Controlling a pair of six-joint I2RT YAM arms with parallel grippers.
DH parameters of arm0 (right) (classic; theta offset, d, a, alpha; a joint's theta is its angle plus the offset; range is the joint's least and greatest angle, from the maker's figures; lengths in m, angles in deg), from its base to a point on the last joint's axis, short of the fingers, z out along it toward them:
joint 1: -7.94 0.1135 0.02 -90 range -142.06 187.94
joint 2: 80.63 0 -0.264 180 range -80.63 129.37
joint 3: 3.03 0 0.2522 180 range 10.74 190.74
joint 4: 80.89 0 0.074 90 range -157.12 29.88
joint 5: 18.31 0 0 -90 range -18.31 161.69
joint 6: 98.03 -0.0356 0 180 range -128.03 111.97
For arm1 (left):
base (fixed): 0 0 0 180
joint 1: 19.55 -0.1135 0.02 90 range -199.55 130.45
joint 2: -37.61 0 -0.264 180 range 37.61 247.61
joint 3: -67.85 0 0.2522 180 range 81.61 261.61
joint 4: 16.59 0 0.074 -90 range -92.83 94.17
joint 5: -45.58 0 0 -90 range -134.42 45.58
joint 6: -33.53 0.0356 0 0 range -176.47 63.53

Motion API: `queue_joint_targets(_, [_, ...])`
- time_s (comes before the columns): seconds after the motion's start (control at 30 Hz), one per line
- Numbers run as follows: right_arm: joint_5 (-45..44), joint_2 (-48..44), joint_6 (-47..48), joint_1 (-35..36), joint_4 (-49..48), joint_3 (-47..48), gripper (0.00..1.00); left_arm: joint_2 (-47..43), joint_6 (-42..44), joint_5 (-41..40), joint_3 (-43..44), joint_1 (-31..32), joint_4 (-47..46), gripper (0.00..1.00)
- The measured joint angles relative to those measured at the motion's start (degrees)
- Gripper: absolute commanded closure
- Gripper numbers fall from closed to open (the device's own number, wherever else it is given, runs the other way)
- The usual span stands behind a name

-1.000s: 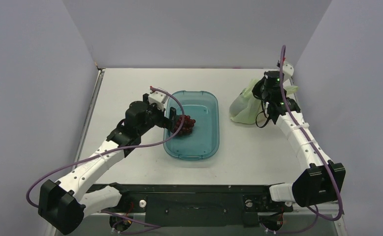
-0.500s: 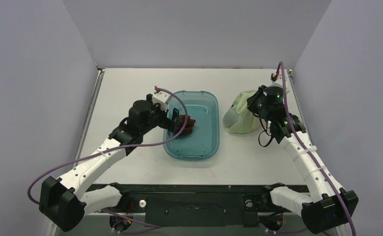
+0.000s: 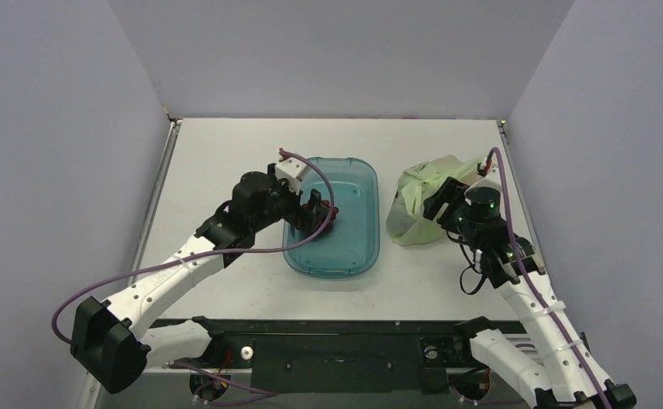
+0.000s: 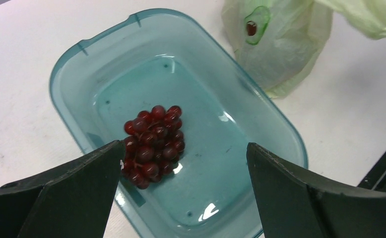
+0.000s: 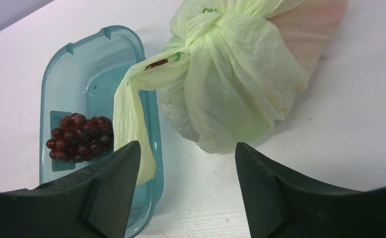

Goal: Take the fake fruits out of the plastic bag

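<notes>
The pale-green plastic bag (image 3: 413, 204) lies bunched and knotted on the table to the right of the teal tray (image 3: 345, 271). One loop handle (image 5: 129, 114) sticks up beside the tray. The fake fruits stay hidden inside the bag (image 5: 230, 74); only a pinkish tint shows through its far side. My right gripper (image 3: 439, 198) is open just short of the bag, and its jaws (image 5: 187, 158) hold nothing. My left gripper (image 3: 315, 209) hangs open over the tray (image 4: 216, 163), with a dark red grape bunch (image 4: 153, 144) lying by its left finger.
The grape bunch (image 5: 79, 138) rests in the left part of the tray (image 5: 47, 84). Grey walls close in the table on the left, back and right. The black frame with the arm bases runs along the near edge (image 3: 337, 341).
My right gripper has opened and let go of the bag, then pulled back toward the near side. The bag has come down and leftward beside the tray. My left gripper has drifted slightly right.
</notes>
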Motion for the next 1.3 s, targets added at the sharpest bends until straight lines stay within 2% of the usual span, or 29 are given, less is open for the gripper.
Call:
queue_joint_targets(0.17, [-4.7,-3.2,-1.6,-1.7,0.8,0.3,0.27,5.7,-4.3,0.5,6.4,4.6,0.7,0.09])
queue_joint_targets(0.33, [-6.2,-3.6,-5.3,-12.6,-0.4,0.4,0.26,10.3,-9.7,-1.7,10.7,12.0,-0.3,0.1])
queue_joint_targets(0.37, [-5.6,-3.0,-6.1,-15.3,-1.3,0.4,0.29,11.1,-10.8,-2.6,10.8,13.7,-0.9,0.1])
queue_joint_targets(0.43, [-2.7,-0.8,-7.1,-20.5,-4.1,0.4,0.36,12.6,-13.0,-4.2,11.3,16.9,-2.2,0.1])
queue_joint_targets(0.57, [8.4,7.3,-8.5,-26.3,-14.1,-0.6,0.34,17.3,-16.6,-8.0,15.2,23.2,-2.6,0.1])
queue_joint_targets(0.7, [18.3,14.9,-10.5,-27.6,-26.6,-8.0,0.34,20.3,-20.3,-11.6,19.2,27.0,-2.6,0.1])
queue_joint_targets(0.9, [25.1,25.1,-7.4,-26.8,-33.4,-9.3,0.35,21.8,-24.9,-15.6,20.9,29.8,-3.0,0.1])
queue_joint_targets(0.97, [24.3,25.6,-5.0,-25.2,-33.4,-9.1,0.41,21.8,-25.5,-16.8,20.9,30.5,-3.0,0.1])
queue_joint_targets(1.07, [24.0,25.6,-3.4,-22.8,-34.8,-9.1,0.68,21.8,-26.0,-18.5,20.9,31.4,-2.6,0.1])
queue_joint_targets(1.1, [24.2,25.6,-3.3,-22.2,-35.3,-9.2,0.83,21.8,-26.0,-18.8,20.9,31.5,-2.4,0.1])
queue_joint_targets(1.17, [25.8,25.3,-4.9,-21.5,-37.5,-10.4,0.97,21.8,-26.0,-19.6,20.9,31.8,-1.8,0.11])
queue_joint_targets(1.2, [26.3,24.9,-5.0,-21.4,-37.9,-10.9,1.0,21.8,-26.0,-20.2,20.9,31.8,-1.5,0.11])
queue_joint_targets(1.3, [28.8,22.0,-8.3,-20.4,-38.7,-14.7,1.0,21.8,-25.8,-21.4,20.9,31.8,-0.9,0.12])
